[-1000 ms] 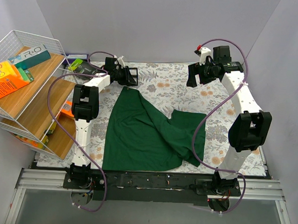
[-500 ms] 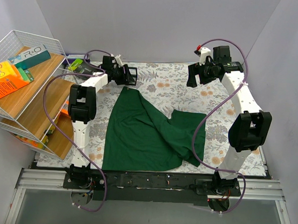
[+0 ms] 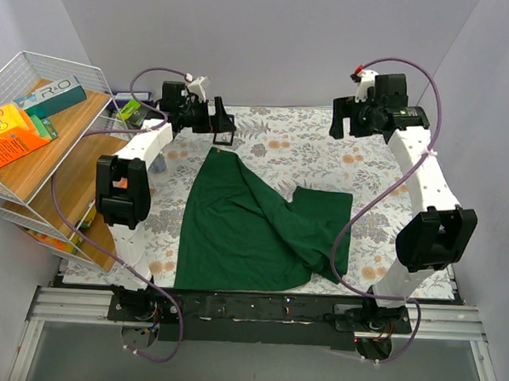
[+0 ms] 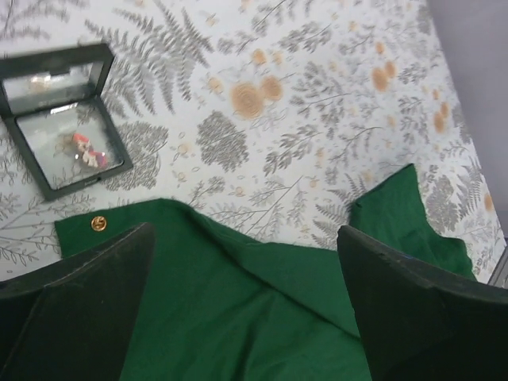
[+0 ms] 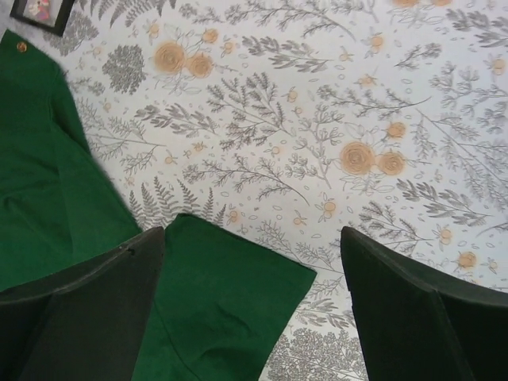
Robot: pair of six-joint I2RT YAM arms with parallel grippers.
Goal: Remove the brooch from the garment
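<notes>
The dark green garment (image 3: 253, 224) lies crumpled on the floral cloth, also seen in the left wrist view (image 4: 238, 309) and the right wrist view (image 5: 222, 309). The brooch (image 4: 86, 151), a small pink and red piece, lies inside an open black case (image 4: 36, 171) beyond the garment's far corner. A small gold round stud (image 4: 98, 224) sits on that corner. My left gripper (image 3: 217, 120) hovers by the case, open and empty (image 4: 246, 317). My right gripper (image 3: 343, 125) hangs high at the back right, open and empty (image 5: 254, 309), over the bare floral cloth beyond the garment's folded sleeve.
A white wire rack (image 3: 22, 67) with wooden shelves and coloured boxes stands at the left. Small green and purple packs (image 3: 131, 109) lie at the back left. The floral cloth (image 3: 299, 150) covers the table; grey walls close in on three sides.
My left gripper's jaws have opened wide and the arm has risen, still by the case. The right arm has risen and swung to the right.
</notes>
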